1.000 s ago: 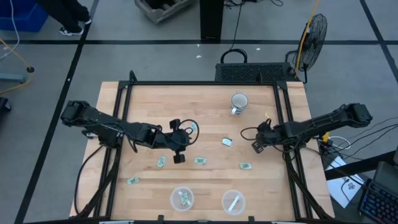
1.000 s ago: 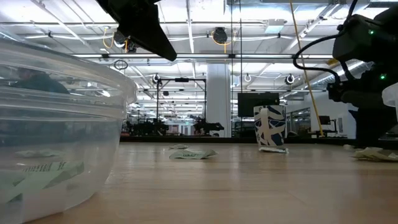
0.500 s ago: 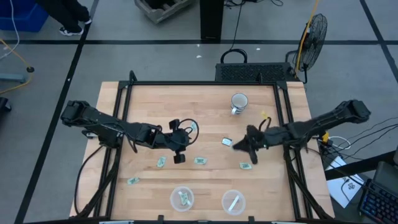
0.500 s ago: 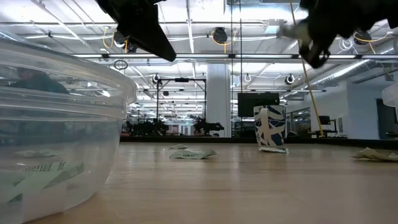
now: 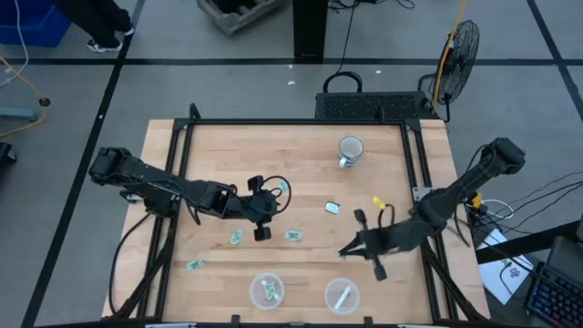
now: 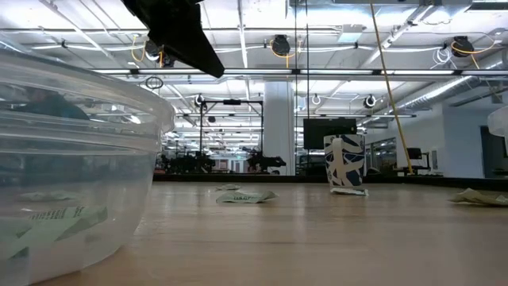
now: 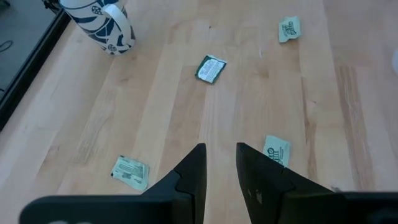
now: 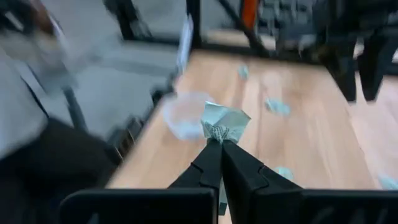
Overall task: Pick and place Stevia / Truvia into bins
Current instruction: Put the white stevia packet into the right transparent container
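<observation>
Holding a crumpled pale green sachet (image 8: 224,124) between its closed fingertips, our right gripper (image 5: 348,251) is above the table (image 5: 200,155), on the side of the two bins toward the white mug (image 5: 350,149); the jaws are together on the paper, as we see in the right wrist view. This view is blurred, so we can only say that one clear bin (image 8: 183,116) seems to lie beyond the sachet.

In the high view the two bins stand well apart from the mug, near the table edge opposite to it. The left bin (image 5: 267,291) has a greenish sachet inside, and the right bin (image 5: 342,296) has a pale one. Our right gripper is nearer to the right bin than to the mug.

Our left gripper (image 5: 261,231) waits further from the mug, over the middle of the table. Its two dark fingers (image 7: 194,174) stand with a narrow gap between them and nothing is in the gap.

Loose sachets lie on the wood: one dark green (image 5: 332,208) near the mug, one (image 5: 293,235) just beside the left gripper, one (image 5: 236,237) on its other side, and one (image 5: 195,265) well apart from the mug. In the low view, the wall of a bin (image 6: 71,159) fills the near side, and the mug (image 6: 344,164) stands far behind.
</observation>
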### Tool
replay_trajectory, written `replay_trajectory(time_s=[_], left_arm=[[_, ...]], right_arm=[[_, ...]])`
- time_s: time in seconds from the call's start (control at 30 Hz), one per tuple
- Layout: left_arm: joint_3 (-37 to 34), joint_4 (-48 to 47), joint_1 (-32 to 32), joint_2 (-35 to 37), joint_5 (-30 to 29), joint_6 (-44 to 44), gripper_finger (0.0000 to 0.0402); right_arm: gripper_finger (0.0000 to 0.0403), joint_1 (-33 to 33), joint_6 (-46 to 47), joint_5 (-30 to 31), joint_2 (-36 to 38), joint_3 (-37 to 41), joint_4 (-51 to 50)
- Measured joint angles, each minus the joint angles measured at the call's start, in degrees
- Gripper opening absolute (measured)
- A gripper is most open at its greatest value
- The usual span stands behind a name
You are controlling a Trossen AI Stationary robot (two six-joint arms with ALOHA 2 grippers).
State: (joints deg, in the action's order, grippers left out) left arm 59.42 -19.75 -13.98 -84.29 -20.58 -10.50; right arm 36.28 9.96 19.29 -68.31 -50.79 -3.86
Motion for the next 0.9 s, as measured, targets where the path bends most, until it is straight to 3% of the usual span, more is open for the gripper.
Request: replay_trajectory(time_s=[0.13,0.33,0.63,0.9], left_arm=[[0.0,-0.1,0.0,0.0,0.0,-0.2,0.0093],[0.0,-0.2,0.0,0.0,0.0,-0.2,0.0093],[0.0,-0.7,0.0,0.0,0.0,-0.3,0.0093],[0.0,-0.7,0.0,0.0,0.0,-3.2,0.0093]], right_arm=[[0.0001,0.2,2.6,-2.0,-6.6,-8.6,-9.5],[0.0,0.9,13.9,-10.4,-16.0,-10.0,-9.5],[0.0,5.7,32.6,-12.2,-25.2,-10.1,-5.1],[0.0,7.6,34.4,-12.0,-28.2,-10.1,-9.8]])
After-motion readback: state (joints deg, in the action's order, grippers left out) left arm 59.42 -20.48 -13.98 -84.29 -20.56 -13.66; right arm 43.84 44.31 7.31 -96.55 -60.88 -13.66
